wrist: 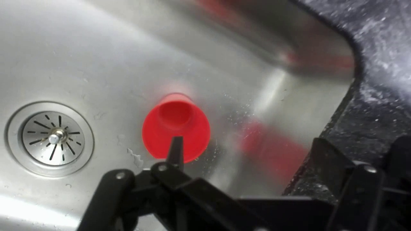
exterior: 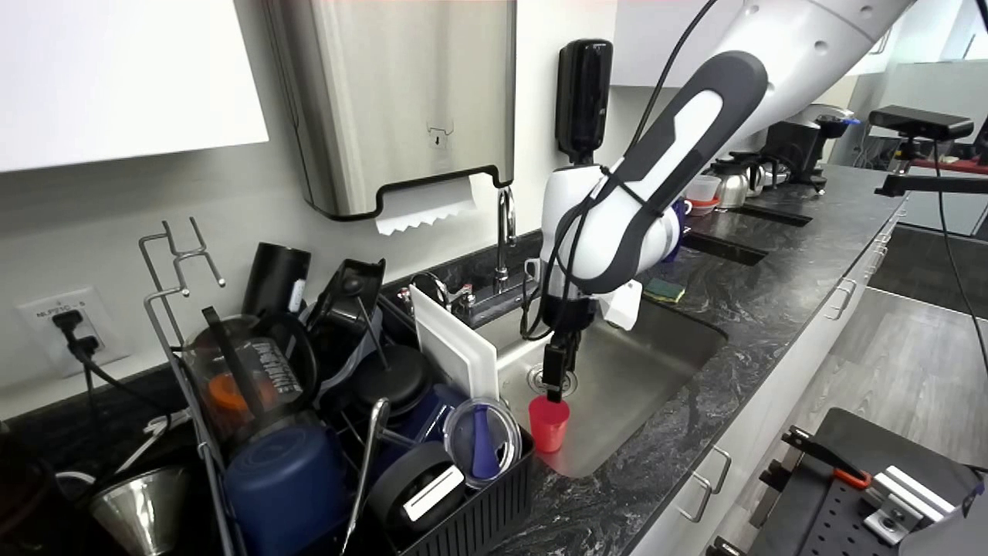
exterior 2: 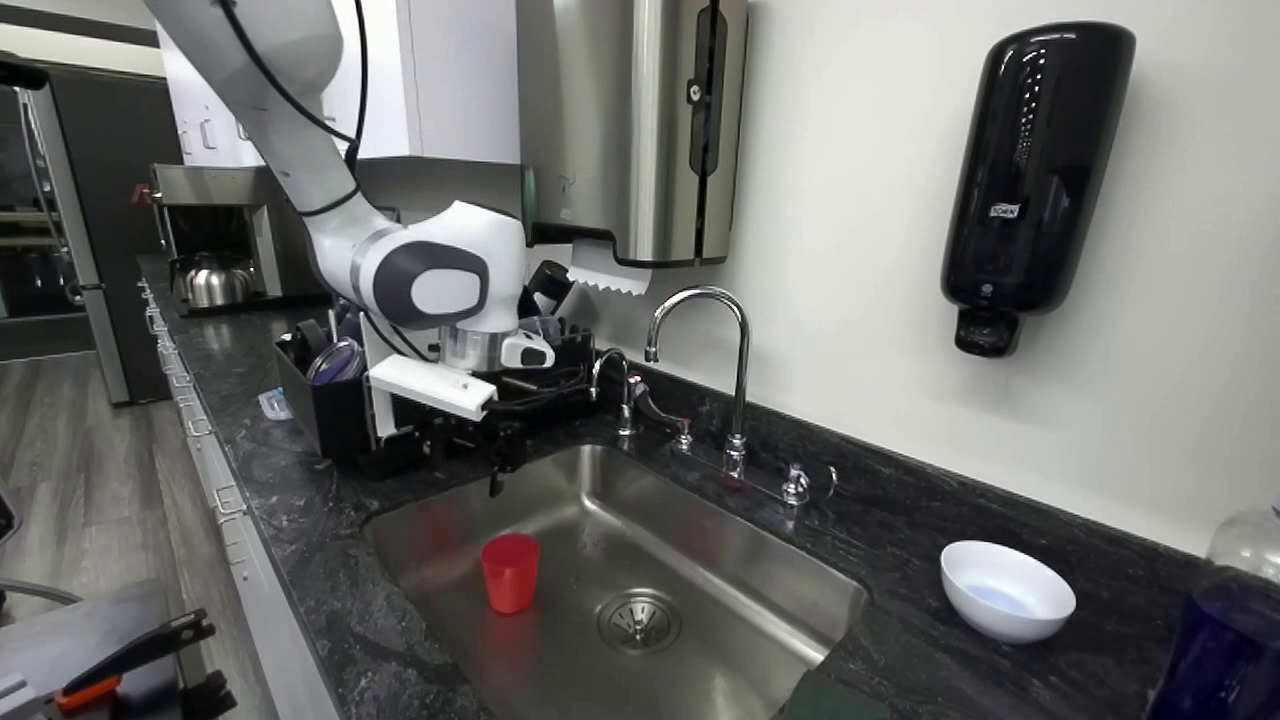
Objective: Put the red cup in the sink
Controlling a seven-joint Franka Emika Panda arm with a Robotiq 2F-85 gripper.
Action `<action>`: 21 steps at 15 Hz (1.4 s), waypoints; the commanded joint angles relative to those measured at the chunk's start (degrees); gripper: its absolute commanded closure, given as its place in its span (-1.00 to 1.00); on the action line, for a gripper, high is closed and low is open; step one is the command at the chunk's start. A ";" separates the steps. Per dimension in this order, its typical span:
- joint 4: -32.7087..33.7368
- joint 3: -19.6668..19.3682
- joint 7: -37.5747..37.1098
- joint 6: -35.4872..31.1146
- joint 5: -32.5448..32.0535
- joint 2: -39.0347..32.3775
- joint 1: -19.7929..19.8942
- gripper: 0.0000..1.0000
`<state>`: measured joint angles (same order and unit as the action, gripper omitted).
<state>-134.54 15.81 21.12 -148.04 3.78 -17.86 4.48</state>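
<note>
Pale wall (exterior 2: 850, 200), white upper cabinets (exterior 2: 460, 80) — grey wood-look floor (exterior 2: 60, 450).

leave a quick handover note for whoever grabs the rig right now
Gripper: open, nothing in its grasp, hanging above the sink.
Red cup: upright on the sink floor, beside the drain, apart from the gripper.
Done: the cup is in the sink.
Left: probably just move the gripper clear without bumping the cup.
</note>
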 commanded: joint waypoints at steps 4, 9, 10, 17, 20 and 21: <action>-5.27 -4.30 4.34 10.22 3.45 12.54 -1.44 -1.00; -7.28 -9.24 5.67 12.34 3.73 17.92 -1.83 -1.00; -7.58 -10.03 5.78 12.25 3.86 18.51 -1.94 -1.00; -7.78 -13.20 4.96 11.77 5.41 19.84 -3.00 -1.00; -8.16 -13.35 4.95 11.77 5.62 20.24 -3.37 -1.00; -8.18 -13.38 4.95 11.77 5.63 20.24 -3.38 -1.00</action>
<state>-142.79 3.92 26.19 -136.39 9.53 2.37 2.59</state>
